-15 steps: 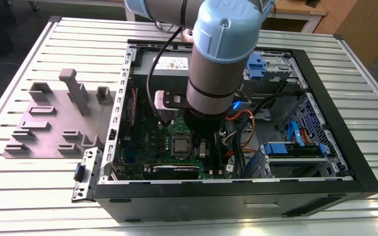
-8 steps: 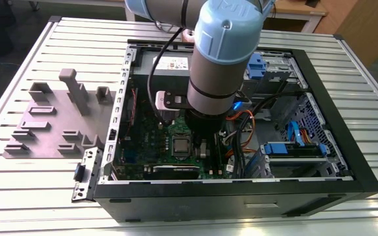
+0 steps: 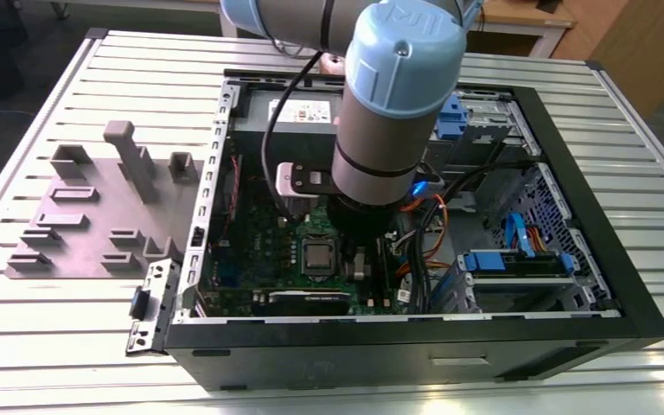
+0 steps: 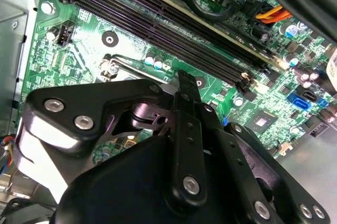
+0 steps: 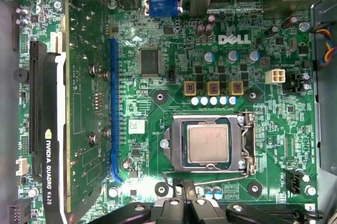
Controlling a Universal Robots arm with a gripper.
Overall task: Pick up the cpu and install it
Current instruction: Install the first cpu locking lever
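- The slatted metal table (image 3: 55,346) carries everything; an open black computer case (image 3: 424,354) lies on it, its inside facing up.
- On the exterior view's left of the case sits a grey plastic tray (image 3: 90,216) with raised blocks standing up from it.
- The robot arm (image 3: 396,112), grey with pale blue caps, reaches down into the case over the board, a black cable running along it.
- The green motherboard (image 5: 174,45) fills the floor of the case; a graphics card (image 5: 50,145) stands in a slot along one edge, and long dark memory slots (image 4: 174,24) run across the board in the second wrist view.
- The gripper (image 5: 190,205) hangs low over the board, right by the socket's edge. Its black fingers (image 5: 178,203) look drawn close together with nothing between them, the linkage folded in.
- The silver socket frame (image 5: 245,145) lies around the chip, with its lever wire along one side.
- The cpu (image 5: 208,144) sits flat inside the socket, silvery top up, apart from the gripper's tips.
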